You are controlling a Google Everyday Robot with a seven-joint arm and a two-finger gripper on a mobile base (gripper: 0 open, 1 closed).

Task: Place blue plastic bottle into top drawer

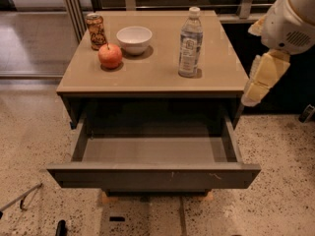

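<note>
On the bench [147,80], toward its right front, the blue plastic bottle [190,43] stands upright with its white cap on, well apart from the other things. A white bowl [134,38] sits at the middle rear. A red apple [110,56] lies just in front of it to the left, and a brown patterned can [96,31] stands behind the apple near the left rear corner.

Below the bench top, the top drawer [152,177] is pulled fully out and nothing shows inside it. The claw [258,80] hangs off the bench's right edge, beyond the front right corner and lower than the bottle's cap. It holds nothing (whether it is wide or narrow I cannot tell from this angle). As I judge it, the task is at its start: the bottle is untouched and the reach is not yet made.

The risks lie mostly in the bottle's shape. It is tall, narrow and light, so a sideways approach from the right that touches it before the claw closes could tip it or push it toward the bowl. A grip taken too high, near the cap, would let it swing, and too hard a squeeze on thin plastic could make it slip out. The drawer is shallow, so a bottle set down upright would stand proud of the walls and might topple. One released from too high could bounce off the drawer's front panel onto the floor.
</note>
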